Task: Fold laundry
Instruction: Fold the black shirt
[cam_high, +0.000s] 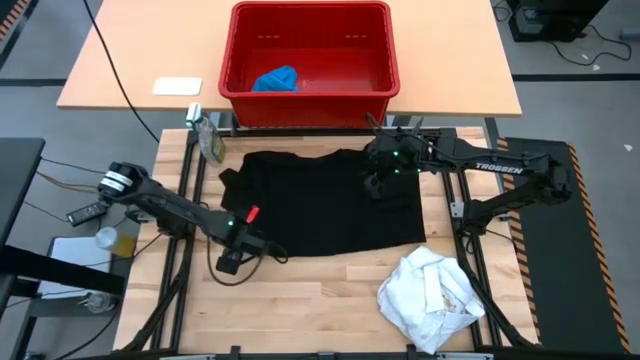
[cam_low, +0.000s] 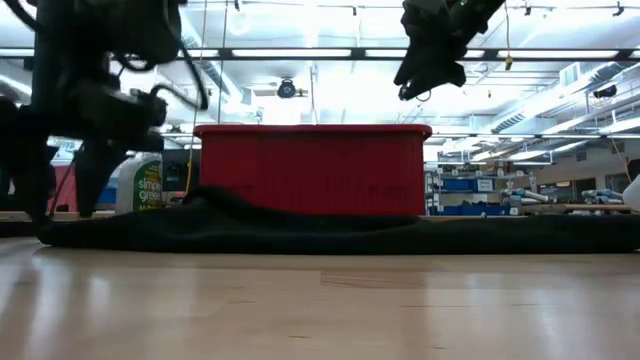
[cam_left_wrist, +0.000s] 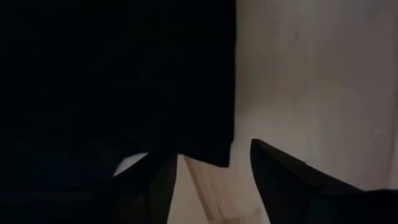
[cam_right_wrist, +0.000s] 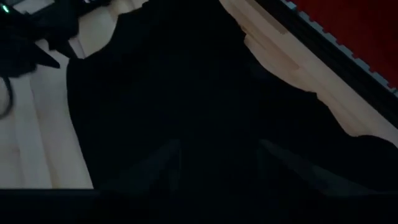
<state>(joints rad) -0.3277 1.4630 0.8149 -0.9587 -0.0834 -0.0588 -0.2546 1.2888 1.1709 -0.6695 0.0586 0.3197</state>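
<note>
left gripper (cam_high: 232, 262) at the near left corner of the black garment (cam_high: 320, 200), jaws parted astride its edge, grip not confirmed. right gripper (cam_high: 377, 183) above the garment's far right part, jaws parted, holding nothing. garment lies flat on the table (cam_high: 300, 310).

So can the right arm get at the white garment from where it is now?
Probably yes. The white garment lies crumpled and uncovered on the table's near right corner, on the right arm's own side, and the right gripper hangs above the black garment with nothing in between.
</note>
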